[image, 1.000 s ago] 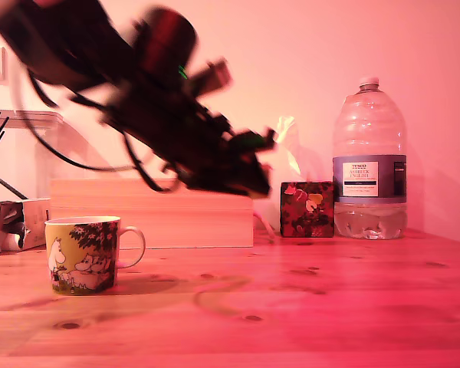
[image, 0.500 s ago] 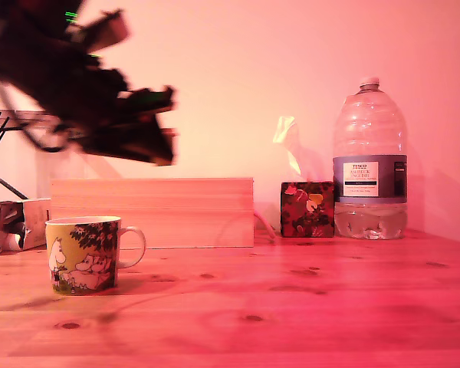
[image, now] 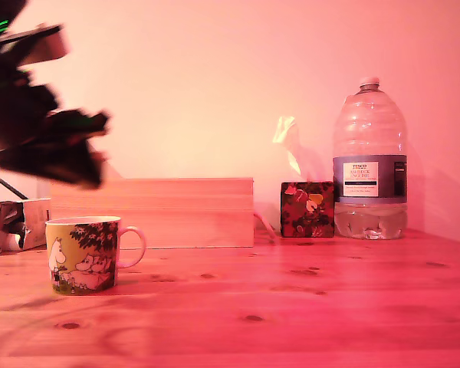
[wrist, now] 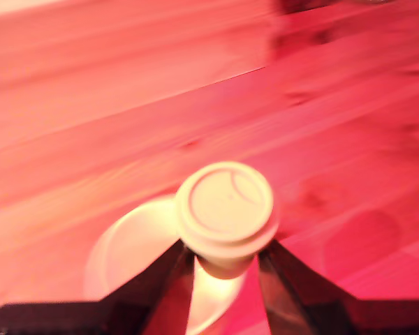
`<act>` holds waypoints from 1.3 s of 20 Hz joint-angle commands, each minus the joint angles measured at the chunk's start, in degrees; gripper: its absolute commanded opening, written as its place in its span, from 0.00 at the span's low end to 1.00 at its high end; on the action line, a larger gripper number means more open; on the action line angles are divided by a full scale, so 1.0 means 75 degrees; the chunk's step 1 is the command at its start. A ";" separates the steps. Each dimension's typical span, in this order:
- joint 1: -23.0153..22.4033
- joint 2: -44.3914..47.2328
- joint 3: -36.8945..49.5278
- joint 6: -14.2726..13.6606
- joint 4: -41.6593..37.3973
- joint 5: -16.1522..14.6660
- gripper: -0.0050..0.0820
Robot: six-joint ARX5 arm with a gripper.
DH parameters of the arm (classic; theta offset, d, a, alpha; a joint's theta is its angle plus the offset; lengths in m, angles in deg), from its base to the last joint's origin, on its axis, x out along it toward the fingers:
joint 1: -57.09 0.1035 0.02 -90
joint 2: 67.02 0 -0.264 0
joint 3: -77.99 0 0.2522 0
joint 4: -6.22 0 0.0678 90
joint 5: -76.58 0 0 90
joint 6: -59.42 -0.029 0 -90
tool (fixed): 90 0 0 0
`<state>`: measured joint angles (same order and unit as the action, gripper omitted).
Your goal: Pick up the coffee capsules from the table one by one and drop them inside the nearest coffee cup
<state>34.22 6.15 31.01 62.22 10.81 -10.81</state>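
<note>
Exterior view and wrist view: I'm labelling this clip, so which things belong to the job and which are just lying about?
Job: coffee capsule gripped in the hand; Moomin mug; pine table.
Lying about: water bottle; floral tissue box; wooden plank box.

Cup at the exterior view's left, gripper in the air above it.

The coffee cup point(image: 82, 255) stands on the table point(image: 291, 307) with its handle toward the exterior view's right. The gripper point(image: 61, 153) hangs over it, apart from its rim, with a coffee capsule point(wrist: 227, 213) between its fingers point(wrist: 164, 286). Behind the cup lies a plank box point(image: 157, 212). To the box's right stand a tissue box point(image: 307, 208), then a water bottle point(image: 369, 165), just beside each other.
</note>
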 commanded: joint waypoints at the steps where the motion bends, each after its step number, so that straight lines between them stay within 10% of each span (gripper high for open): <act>1: 0.0117 -0.0029 0.0178 0.0032 0.0052 0.0000 0.18; 9: 0.0396 -0.0026 0.0117 0.0239 0.0289 -0.0291 0.18; 26: 0.0833 0.1349 -0.3197 0.0440 0.4249 -0.0656 0.18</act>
<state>40.45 15.39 7.30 65.26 42.05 -15.47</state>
